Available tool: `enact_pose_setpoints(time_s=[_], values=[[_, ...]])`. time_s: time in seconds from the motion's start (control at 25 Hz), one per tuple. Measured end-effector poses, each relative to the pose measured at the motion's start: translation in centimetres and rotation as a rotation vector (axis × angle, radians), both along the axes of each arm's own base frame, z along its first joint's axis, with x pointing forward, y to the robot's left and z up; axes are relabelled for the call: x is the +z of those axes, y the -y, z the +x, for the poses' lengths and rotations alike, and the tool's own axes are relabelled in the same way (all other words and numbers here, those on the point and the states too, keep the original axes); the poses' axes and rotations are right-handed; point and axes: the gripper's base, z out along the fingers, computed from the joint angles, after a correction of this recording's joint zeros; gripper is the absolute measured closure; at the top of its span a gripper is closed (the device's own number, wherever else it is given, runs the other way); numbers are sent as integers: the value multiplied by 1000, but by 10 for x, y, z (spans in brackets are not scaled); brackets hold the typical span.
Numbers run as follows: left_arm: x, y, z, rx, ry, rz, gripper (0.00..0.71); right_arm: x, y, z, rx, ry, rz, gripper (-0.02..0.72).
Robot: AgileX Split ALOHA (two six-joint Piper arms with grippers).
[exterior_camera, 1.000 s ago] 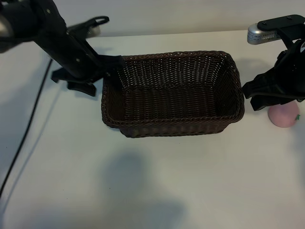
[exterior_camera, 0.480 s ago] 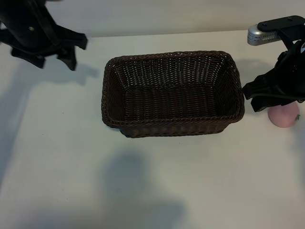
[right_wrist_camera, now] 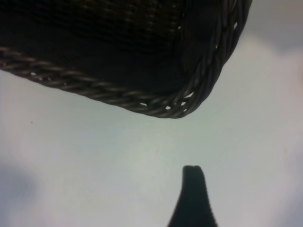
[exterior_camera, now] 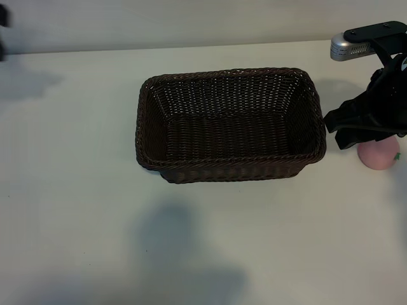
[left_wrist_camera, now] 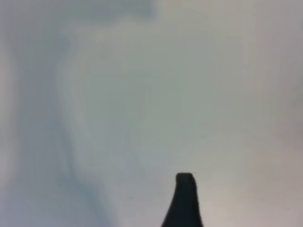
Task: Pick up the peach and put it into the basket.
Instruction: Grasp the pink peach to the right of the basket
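Observation:
The dark-brown wicker basket (exterior_camera: 229,124) sits mid-table; its rounded corner (right_wrist_camera: 189,94) fills the upper left of the right wrist view. The pale-pink peach (exterior_camera: 379,155) lies on the table just right of the basket, with a green mark on its right side. My right gripper (exterior_camera: 337,130) hovers open between the basket's right end and the peach, partly covering the peach's upper left. One of its fingers (right_wrist_camera: 191,198) shows over bare table, holding nothing. The peach does not show in either wrist view. Only a sliver of my left arm (exterior_camera: 2,15) shows at the far left edge. One left finger (left_wrist_camera: 184,201) stands alone over bare table.
The white table (exterior_camera: 203,241) stretches in front of the basket, with a soft shadow (exterior_camera: 168,241) on it. A silver and black part of the right arm (exterior_camera: 362,39) hangs above the back right corner.
My left arm has drawn away from the basket's left end, up and to the far left, almost out of the exterior view. The right arm, basket and peach have stayed put.

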Motion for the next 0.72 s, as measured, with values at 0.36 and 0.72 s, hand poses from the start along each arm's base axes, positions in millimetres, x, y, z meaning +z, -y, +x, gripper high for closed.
enact_pose_setpoints(time_s=[0.36, 0.72], values=[[49, -3, -40, -18, 175, -79, 112, 0, 0, 0, 0, 0, 0, 165], [124, 17, -137, -46, 479, -36, 113, 0, 0, 0, 0, -1, 0, 165]])
